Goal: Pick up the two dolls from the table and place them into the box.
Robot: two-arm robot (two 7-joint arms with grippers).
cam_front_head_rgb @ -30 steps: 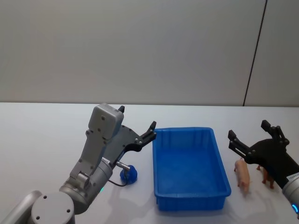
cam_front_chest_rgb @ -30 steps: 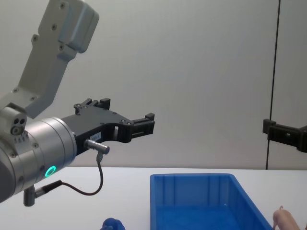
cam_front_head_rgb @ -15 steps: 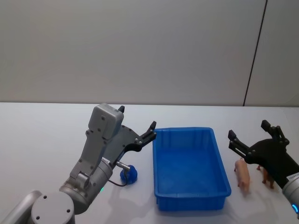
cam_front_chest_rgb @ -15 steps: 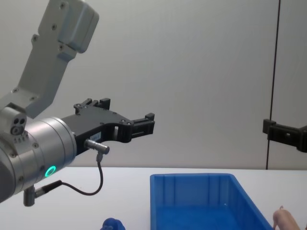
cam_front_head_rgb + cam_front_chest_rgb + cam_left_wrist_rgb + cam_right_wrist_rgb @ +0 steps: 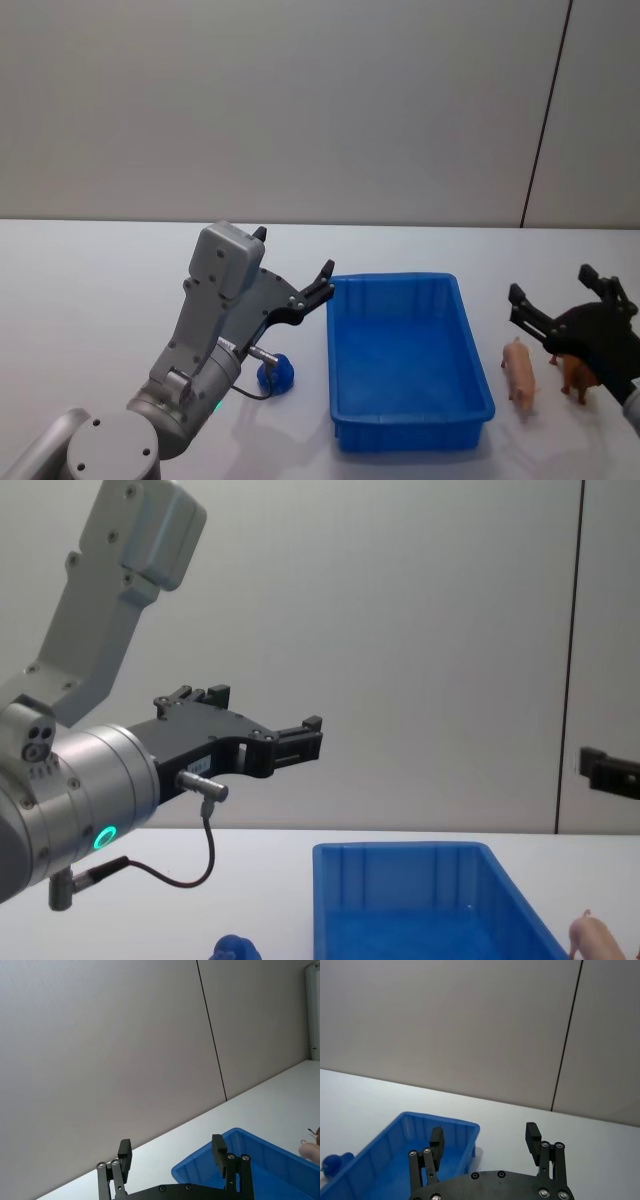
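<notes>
Presently the pale-pink pig (image 5: 519, 369) stands on the white bench (image 5: 80, 300) toward its near edge, just beside the right wall of the blue box (image 5: 408, 350) and not touching it. Its long axis runs from the far edge toward the near edge, parallel to the box's long side. I cannot tell which end carries the snout. A small brown figure (image 5: 575, 375) stands just to the pig's right, partly hidden by my right arm. The dark-blue doll (image 5: 277, 374) sits on the bench off the box's left wall, near the box's near-left corner, under the cable of my left arm. It is too rounded to show a facing. The box interior holds neither doll.

My left end effector (image 5: 293, 253) is raised above the bench beside the box's far-left corner, fingers spread and holding nothing. My right end effector (image 5: 552, 284) hangs above the pig and the brown figure, likewise spread and holding nothing.

The bench surface is plain white and flat. Behind it stands a bare grey wall (image 5: 300, 100) with one dark vertical seam (image 5: 545, 115).

Against the frame one second ago, my right end effector has drawn back toward the right. The left end effector, both dolls and the box lie as before.
</notes>
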